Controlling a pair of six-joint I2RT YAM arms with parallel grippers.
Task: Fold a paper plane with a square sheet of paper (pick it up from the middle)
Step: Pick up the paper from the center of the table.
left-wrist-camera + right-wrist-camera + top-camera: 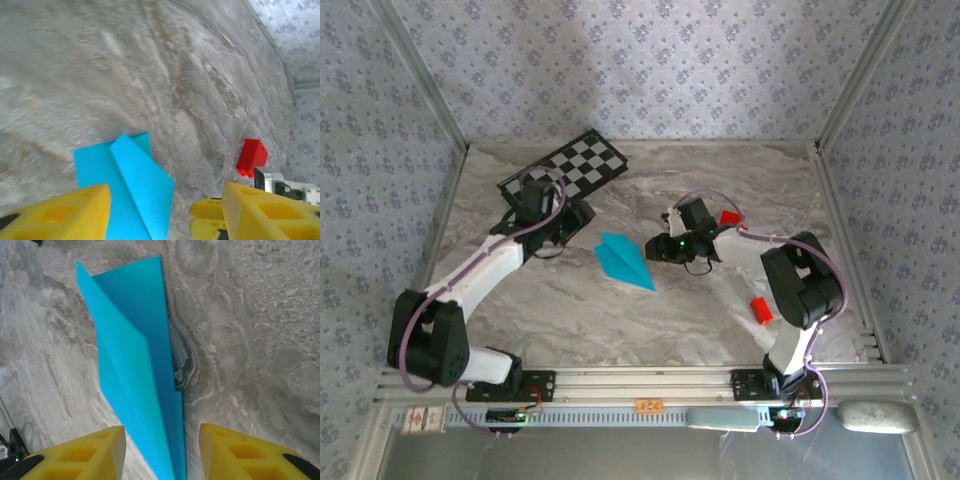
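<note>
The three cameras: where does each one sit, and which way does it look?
Top external: above and behind, looking down on the table; left arm, right arm and their bases show.
Left wrist: on the left gripper, looking low across the table toward a red block; its yellow fingers show.
Right wrist: on the right gripper, looking down; its yellow fingers show.
All three share the paper plane.

- Top view: the table (570, 310) around the paper plane (625, 262) is lit evenly and softly.
- Right wrist view: a narrow dark shadow is cast just right of the plane.
- Left wrist view: the yellow fingers (270, 210) below the plane are rendered blurred.
</note>
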